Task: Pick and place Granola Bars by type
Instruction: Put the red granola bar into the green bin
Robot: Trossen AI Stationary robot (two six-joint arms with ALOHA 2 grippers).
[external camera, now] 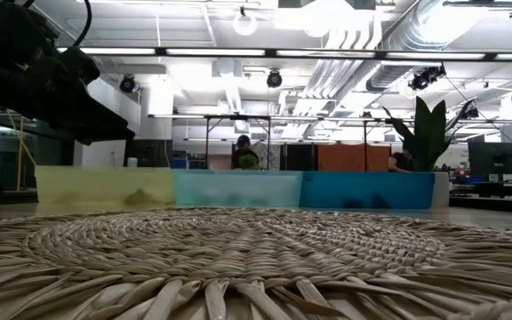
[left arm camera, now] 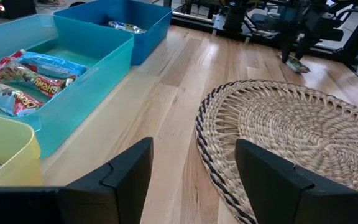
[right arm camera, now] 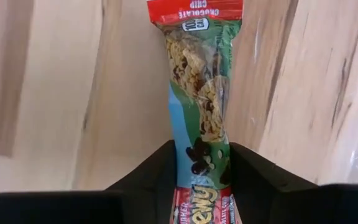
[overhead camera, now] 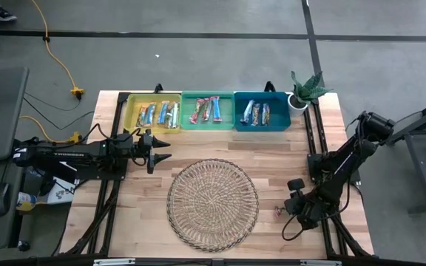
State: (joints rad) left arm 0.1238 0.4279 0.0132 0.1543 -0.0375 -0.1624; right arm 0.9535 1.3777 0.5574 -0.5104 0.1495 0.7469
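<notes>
Gripping a red-and-green granola bar [right arm camera: 199, 106] on the bench [overhead camera: 272, 151], right of the empty wicker tray [overhead camera: 213, 205]: right gripper [right arm camera: 201, 171], jaws clamped on its sides.
Sorted along the far edge: silvery-blue bars in the yellow bin [overhead camera: 134, 118], red multicoloured bars in the green bin [overhead camera: 187, 118], blue bars in the blue bin [overhead camera: 279, 122]. Hovering near the yellow bin, left gripper [overhead camera: 159, 148], jaws apart, holding nothing.

Left arm stretched level from nine o'clock toward centre, left gripper [overhead camera: 159, 150] hovering, dark fingers [left arm camera: 126, 171] spread with a clear gap. Right arm folded down from three o'clock toward five o'clock, right gripper [right arm camera: 202, 171] pointing straight down, both fingers pressed against a red-and-green wrapped granola bar [right arm camera: 199, 93].
</notes>
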